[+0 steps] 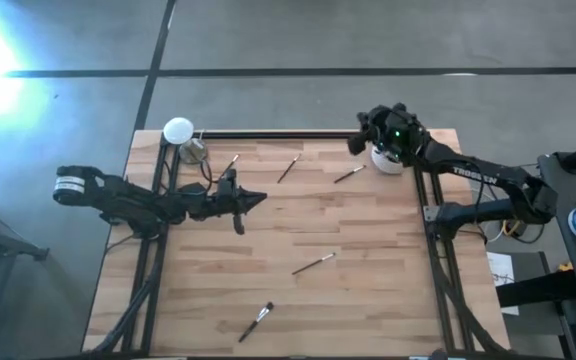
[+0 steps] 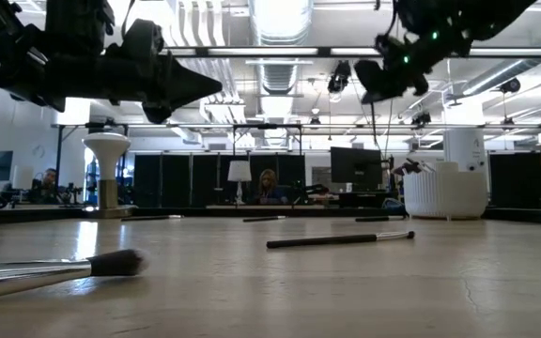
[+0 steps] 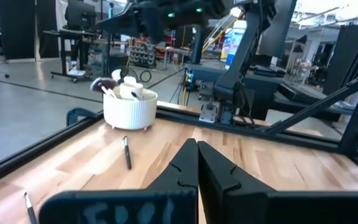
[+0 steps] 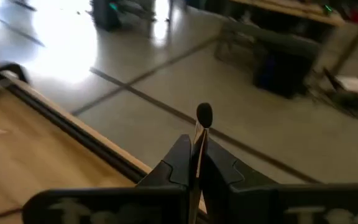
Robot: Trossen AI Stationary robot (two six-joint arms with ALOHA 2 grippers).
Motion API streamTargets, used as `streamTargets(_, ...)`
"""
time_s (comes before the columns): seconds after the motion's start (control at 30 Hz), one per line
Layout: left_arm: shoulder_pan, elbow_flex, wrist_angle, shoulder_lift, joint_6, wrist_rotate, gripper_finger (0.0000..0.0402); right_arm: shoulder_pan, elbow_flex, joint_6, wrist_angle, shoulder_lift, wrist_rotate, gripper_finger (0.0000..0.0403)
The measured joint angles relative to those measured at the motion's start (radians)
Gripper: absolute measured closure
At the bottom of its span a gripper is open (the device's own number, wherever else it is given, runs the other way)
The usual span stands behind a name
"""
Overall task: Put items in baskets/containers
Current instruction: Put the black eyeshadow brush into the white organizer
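Up at the far right corner of the table [image 1: 368, 300], the cream cup [image 1: 389, 161] stood with brush heads poking from its dividers, which only the left wrist view made plain. Above it hung the right gripper [image 4: 197, 163], its jaws clamped on a thin pale brush [image 4: 202, 127] with a dark round tip; that grip showed in the right wrist view alone, looking out past the table's black frame to the floor. Five more brushes lay apart on the wood: three along the far side, one [image 1: 314, 264] near the middle, one [image 1: 257, 321] by the near edge. The left gripper [image 1: 255, 199] hovered left of centre, jaws pressed together on nothing, with open board all around it. A white disc on a brass stand [image 1: 180, 133] stood at the far left corner. White lettering on the right arm [image 1: 488, 175] was too small to read surely.
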Motion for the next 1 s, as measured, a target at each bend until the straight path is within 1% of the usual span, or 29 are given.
streamTargets(0.17,0.002,0.000,-0.023,0.000,0.008,0.000,0.0401,-0.108,-0.038,0.013,-0.008,0.021,-0.003,0.0390)
streamTargets(0.4,0.002,0.000,-0.023,0.000,0.017,0.000,0.0401,-0.211,-0.096,0.031,-0.012,0.021,-0.007,0.0390)
streamTargets(0.47,0.002,0.001,-0.023,0.000,0.017,0.000,0.0401,-0.230,-0.109,0.046,-0.021,0.021,-0.008,0.0390)
streamTargets(0.63,0.002,0.002,-0.023,0.000,0.018,0.000,0.0401,-0.268,-0.139,0.087,-0.022,0.021,-0.061,0.0390)
streamTargets(0.77,0.002,0.002,-0.023,0.000,0.018,0.000,0.0401,-0.286,-0.159,0.092,-0.022,0.021,-0.067,0.0390)
streamTargets(1.0,0.002,0.002,-0.023,0.000,0.018,0.000,0.0401,-0.308,-0.172,0.101,-0.022,0.021,-0.127,0.0390)
